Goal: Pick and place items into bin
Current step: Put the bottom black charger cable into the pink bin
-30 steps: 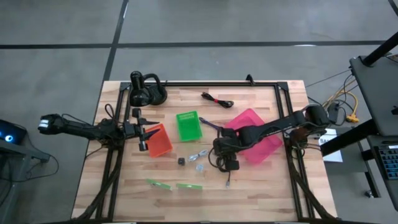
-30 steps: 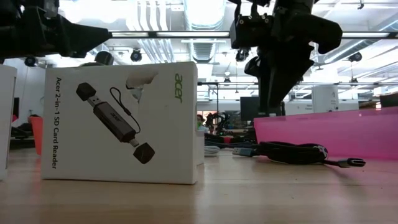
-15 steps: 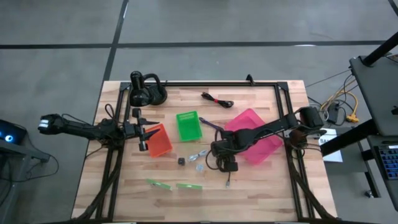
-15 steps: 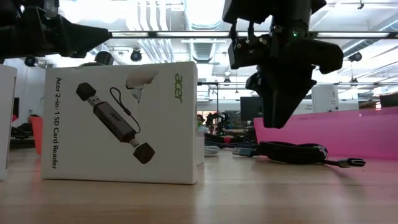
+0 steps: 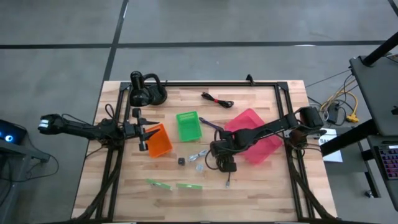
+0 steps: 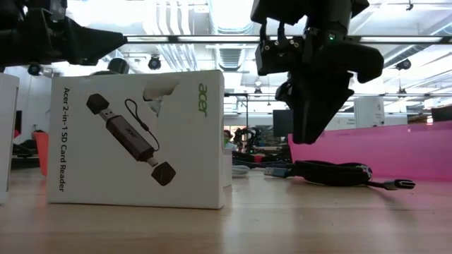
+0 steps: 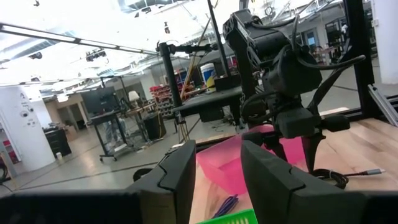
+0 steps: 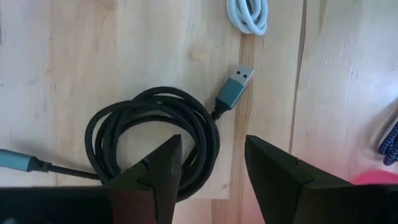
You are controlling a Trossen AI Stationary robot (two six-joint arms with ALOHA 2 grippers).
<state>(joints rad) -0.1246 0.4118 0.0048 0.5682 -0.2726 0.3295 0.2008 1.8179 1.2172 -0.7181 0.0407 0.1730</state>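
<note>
Your right gripper (image 5: 224, 165) hangs over the middle of the wooden surface (image 5: 261, 193), just left of the pink bin (image 5: 261, 149). In the right wrist view its two fingers (image 8: 155, 168) stand apart with nothing between them, pointing straight down at a black coiled cable (image 8: 149, 134) lying flat on the surface. That cable's grey USB plug (image 8: 233, 87) sticks out of the coil, and a small white coiled cord (image 8: 249, 15) lies just past it. From the low view the gripper is above the cable and not touching it.

Your left gripper (image 5: 144, 131) waits at the left side of the surface, beside the orange bin (image 5: 158, 142). Its fingers (image 7: 177, 180) are partly apart and hold nothing.

Other items lie loose on the surface:
- a second black cable (image 5: 216, 99) at the far edge
- a purple cable (image 5: 209, 123) between the green bin (image 5: 188, 126) and the pink bin
- a tiny black cube (image 5: 181, 161) near the middle
- clear-silvery bits (image 5: 198, 155) just right of the cube
- two thin green strips (image 5: 173, 185) toward the near edge

A black desk lamp (image 5: 144, 92) sits at the far left corner.
</note>
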